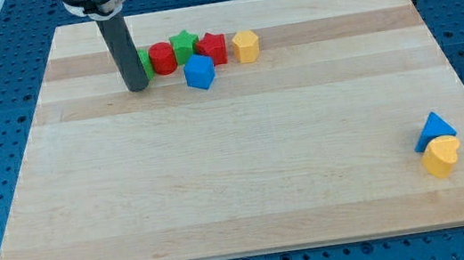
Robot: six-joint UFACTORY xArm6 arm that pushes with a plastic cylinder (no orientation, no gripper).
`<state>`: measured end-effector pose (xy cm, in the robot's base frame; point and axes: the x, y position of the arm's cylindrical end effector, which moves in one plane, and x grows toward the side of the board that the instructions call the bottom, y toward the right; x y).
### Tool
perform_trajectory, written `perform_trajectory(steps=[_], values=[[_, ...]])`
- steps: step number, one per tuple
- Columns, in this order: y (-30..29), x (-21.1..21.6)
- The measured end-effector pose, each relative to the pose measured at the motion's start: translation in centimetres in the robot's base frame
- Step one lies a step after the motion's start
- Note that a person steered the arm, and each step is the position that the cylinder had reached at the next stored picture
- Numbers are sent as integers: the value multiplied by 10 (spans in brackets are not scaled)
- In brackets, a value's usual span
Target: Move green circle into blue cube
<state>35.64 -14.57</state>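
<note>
The green circle [144, 62] shows only as a thin green edge behind my rod, at the left end of a row of blocks near the view's top. The blue cube [199, 71] sits just below that row, to the right of the green circle and separated from it by a red cylinder [162, 58]. My tip [137, 88] rests on the board at the green circle's lower left, touching or almost touching it. The rod hides most of the green circle.
In the row, to the right of the red cylinder, stand a green star [184, 45], a red star [213, 48] and a yellow hexagon [245, 46]. A blue triangle [435, 129] and a yellow heart [440, 156] sit together near the wooden board's [247, 173] right edge.
</note>
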Motion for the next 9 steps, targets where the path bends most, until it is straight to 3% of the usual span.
perform_trajectory(steps=[2,3,6,7,9], values=[[56,-1],[56,5],[-44,21],[-54,-35],[-13,-36]])
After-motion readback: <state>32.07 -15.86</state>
